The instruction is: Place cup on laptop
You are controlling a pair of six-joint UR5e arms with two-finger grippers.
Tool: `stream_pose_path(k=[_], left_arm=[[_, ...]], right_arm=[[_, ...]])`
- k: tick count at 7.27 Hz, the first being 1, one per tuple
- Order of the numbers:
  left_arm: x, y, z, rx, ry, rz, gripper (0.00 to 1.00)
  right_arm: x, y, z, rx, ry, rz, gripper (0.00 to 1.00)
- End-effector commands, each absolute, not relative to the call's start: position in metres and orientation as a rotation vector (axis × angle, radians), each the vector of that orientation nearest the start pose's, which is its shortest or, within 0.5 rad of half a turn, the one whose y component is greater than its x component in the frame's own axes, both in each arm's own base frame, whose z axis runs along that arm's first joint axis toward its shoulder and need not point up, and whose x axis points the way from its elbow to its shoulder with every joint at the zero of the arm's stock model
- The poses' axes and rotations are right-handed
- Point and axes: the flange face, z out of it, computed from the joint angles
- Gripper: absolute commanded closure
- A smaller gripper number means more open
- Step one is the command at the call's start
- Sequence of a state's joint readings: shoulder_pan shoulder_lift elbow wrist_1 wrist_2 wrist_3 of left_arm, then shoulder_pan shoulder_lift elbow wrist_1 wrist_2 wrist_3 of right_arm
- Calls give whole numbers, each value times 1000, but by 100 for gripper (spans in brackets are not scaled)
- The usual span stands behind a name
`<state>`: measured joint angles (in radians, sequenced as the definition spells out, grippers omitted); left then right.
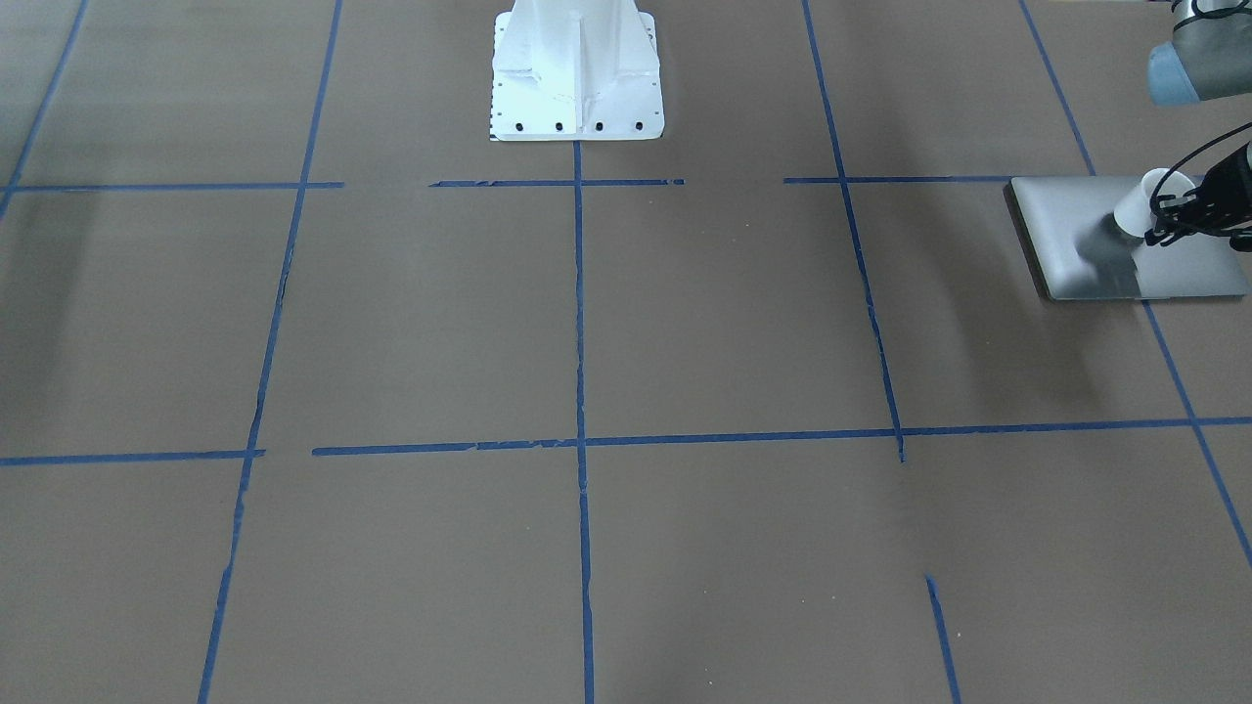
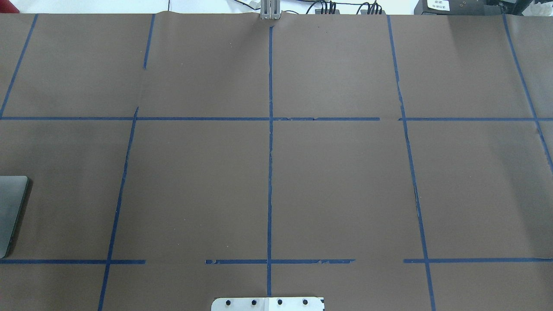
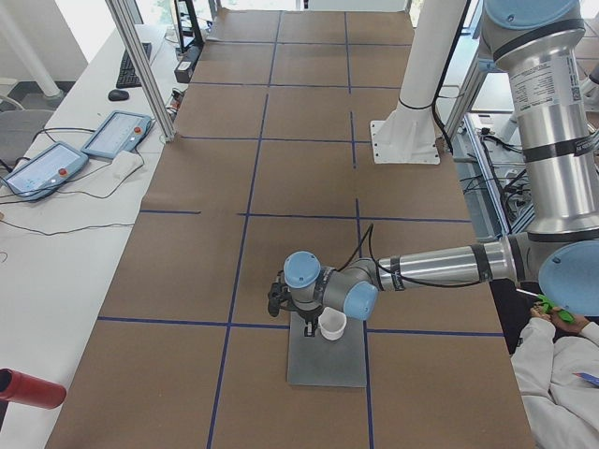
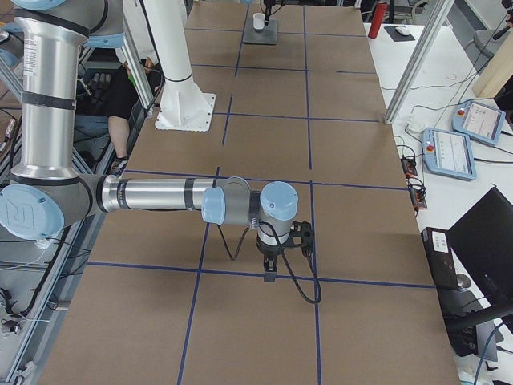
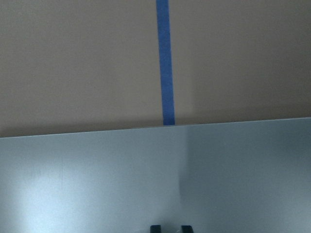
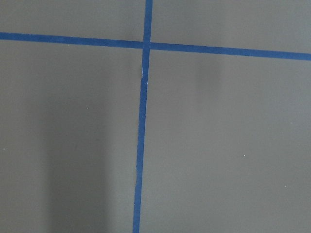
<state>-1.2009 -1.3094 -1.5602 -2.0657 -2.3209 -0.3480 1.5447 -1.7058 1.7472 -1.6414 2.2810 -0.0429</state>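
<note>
- The left gripper [image 1: 1164,217] looks clamped on the handle of the cup [image 1: 1140,205], over the laptop [image 1: 1066,230]. I can't tell whether the cup's base touches it.
- Let go too high and the narrow-based cup may topple or skid on the slick metal.
- Push down too far and the laptop could get dented.
- The right gripper [image 4: 270,271] hangs well apart over the table [image 4: 353,200]; open or closed, I can't tell.

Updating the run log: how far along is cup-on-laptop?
Done: the cup is off the table and over the laptop. In hand: the left gripper appears to hold it by the handle, tilted, with its shadow cast apart on the lid, so it seems not yet set down. Left: lower it, release, back away. The right gripper hangs over the table, far from both.
</note>
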Motion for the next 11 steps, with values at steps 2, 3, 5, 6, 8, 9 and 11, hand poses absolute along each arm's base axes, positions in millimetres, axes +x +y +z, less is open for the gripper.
stream_pose_path(k=[2, 3, 5, 6, 8, 9, 11], left_arm=[[79, -381, 731, -69, 772, 105, 54], [79, -382, 730, -64, 774, 112, 26], [79, -387, 716, -46, 783, 119, 0], [75, -386, 698, -14, 792, 126, 0], [11, -398, 681, 30, 761, 149, 0], [-40, -401, 656, 26, 745, 152, 0], [-85, -390, 645, 16, 755, 110, 0]], right_arm=[[57, -434, 646, -22, -710, -56, 0], [57, -434, 646, -22, -709, -56, 0], [57, -434, 646, -22, -710, -56, 0], [57, -434, 646, -22, -710, -56, 0], [57, -434, 646, -22, -710, -56, 0], [57, -434, 646, -22, -710, -56, 0], [57, -434, 646, -22, -709, -56, 0]])
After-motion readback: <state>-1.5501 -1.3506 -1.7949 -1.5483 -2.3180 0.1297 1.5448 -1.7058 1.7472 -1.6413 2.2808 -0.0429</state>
